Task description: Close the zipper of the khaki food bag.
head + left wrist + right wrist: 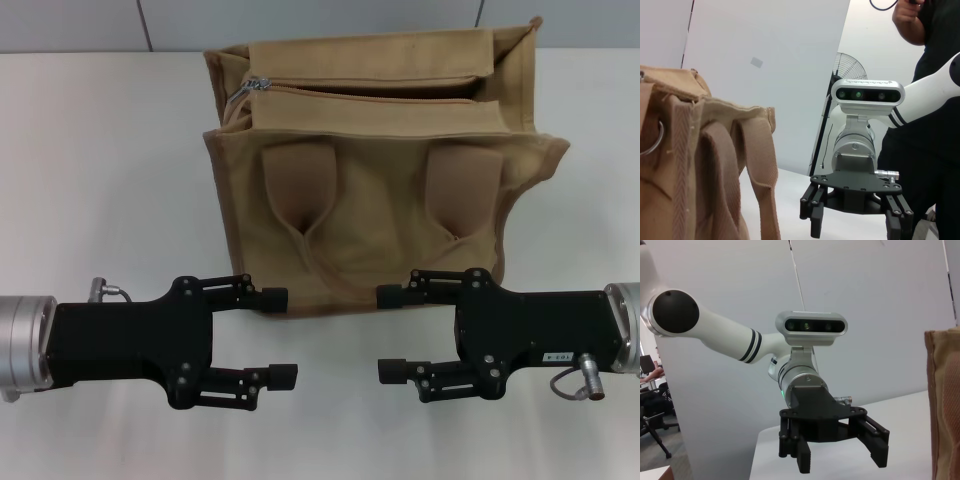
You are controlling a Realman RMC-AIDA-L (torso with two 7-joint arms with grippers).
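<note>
Two grippers face each other low over the white table, both spread wide and holding nothing: the left gripper and the right gripper, fingertips apart. Just behind them stands the khaki food bag. Its zipper lies open, slider at the bag's left end.
</note>
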